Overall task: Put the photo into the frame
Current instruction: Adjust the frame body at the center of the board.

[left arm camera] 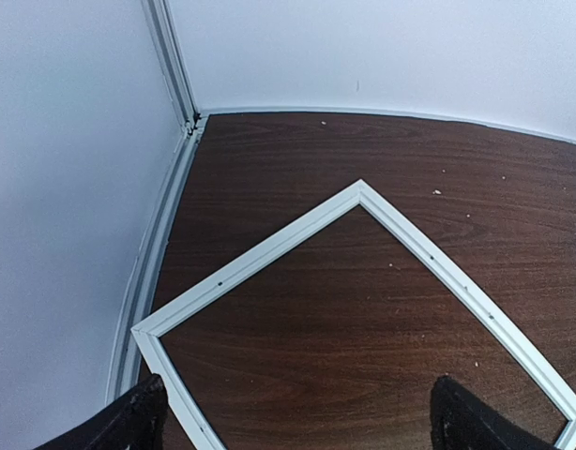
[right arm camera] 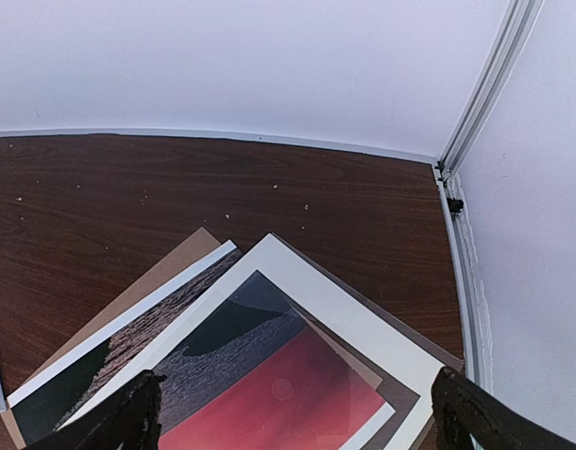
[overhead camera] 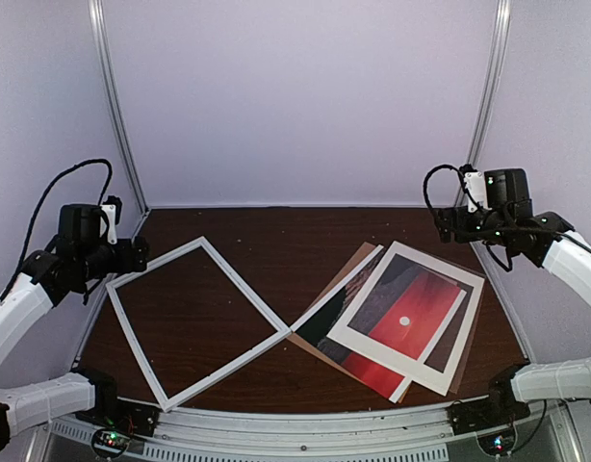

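Note:
The white frame (overhead camera: 245, 287) lies flat on the dark wood table at the left, turned like a diamond; its far corner shows in the left wrist view (left arm camera: 269, 248). The photo (overhead camera: 421, 303), a red sunset with a small white sun, lies at the right in a pile, partly under a white mat (overhead camera: 440, 269). It also shows in the right wrist view (right arm camera: 269, 375). My left gripper (overhead camera: 132, 255) hangs open and empty above the frame's left corner (left arm camera: 302, 422). My right gripper (overhead camera: 449, 226) hangs open and empty above the pile's far side (right arm camera: 297, 417).
A brown backing board (overhead camera: 358, 265) lies under the pile, its corner sticking out towards the back (right arm camera: 166, 272). A translucent sheet (right arm camera: 397, 394) lies within the pile. White walls with metal posts close in the back and both sides of the table (overhead camera: 276, 231).

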`<move>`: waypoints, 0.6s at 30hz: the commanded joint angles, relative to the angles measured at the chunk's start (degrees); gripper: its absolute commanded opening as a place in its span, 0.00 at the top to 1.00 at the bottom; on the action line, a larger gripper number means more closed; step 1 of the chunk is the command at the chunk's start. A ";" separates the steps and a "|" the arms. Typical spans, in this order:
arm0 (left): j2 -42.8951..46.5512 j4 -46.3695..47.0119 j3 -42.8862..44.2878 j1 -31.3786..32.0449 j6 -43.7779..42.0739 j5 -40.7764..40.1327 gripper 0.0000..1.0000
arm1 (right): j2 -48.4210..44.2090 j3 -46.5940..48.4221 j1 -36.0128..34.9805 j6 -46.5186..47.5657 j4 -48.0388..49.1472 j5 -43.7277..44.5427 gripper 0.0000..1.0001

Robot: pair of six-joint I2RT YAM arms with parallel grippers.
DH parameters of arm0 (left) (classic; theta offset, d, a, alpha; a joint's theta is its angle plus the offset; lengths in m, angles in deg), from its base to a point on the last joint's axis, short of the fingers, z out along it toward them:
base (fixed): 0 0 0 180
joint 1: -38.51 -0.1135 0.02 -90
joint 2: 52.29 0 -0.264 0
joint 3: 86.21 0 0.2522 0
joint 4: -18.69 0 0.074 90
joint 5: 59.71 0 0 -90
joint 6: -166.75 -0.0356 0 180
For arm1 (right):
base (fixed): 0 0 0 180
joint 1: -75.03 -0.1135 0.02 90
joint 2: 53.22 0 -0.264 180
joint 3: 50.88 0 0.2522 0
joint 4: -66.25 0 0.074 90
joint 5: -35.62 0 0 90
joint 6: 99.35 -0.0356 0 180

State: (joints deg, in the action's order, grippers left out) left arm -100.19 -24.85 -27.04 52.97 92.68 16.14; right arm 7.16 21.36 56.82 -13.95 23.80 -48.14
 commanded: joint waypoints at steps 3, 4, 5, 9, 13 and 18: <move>0.35 0.24 -0.19 0.35 0.14 -1.99 0.02 | -0.78 -0.76 0.29 -0.06 1.45 0.73 0.00; 0.19 -0.13 -0.04 0.31 0.31 -2.32 0.02 | -0.79 -0.74 0.24 -0.12 1.38 0.74 0.00; -0.04 -0.63 0.24 0.31 0.60 -2.63 0.02 | -0.79 -0.73 0.28 -0.14 1.36 0.70 0.00; -0.95 -3.13 1.35 0.35 2.30 -4.32 0.02 | -0.38 -0.33 0.29 -0.41 1.05 0.78 0.00; -2.13 -6.32 2.47 0.33 5.85 -6.16 0.02 | 0.46 0.67 0.29 -0.54 -0.13 0.79 0.00; -4.51 -9.90 2.95 0.31 10.05 -6.94 0.02 | 0.70 1.03 0.29 -1.02 -1.10 0.42 0.00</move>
State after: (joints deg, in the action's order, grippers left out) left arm -103.27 -31.87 -26.23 52.99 98.25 11.13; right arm 7.59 21.34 56.82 -14.06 23.56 -48.12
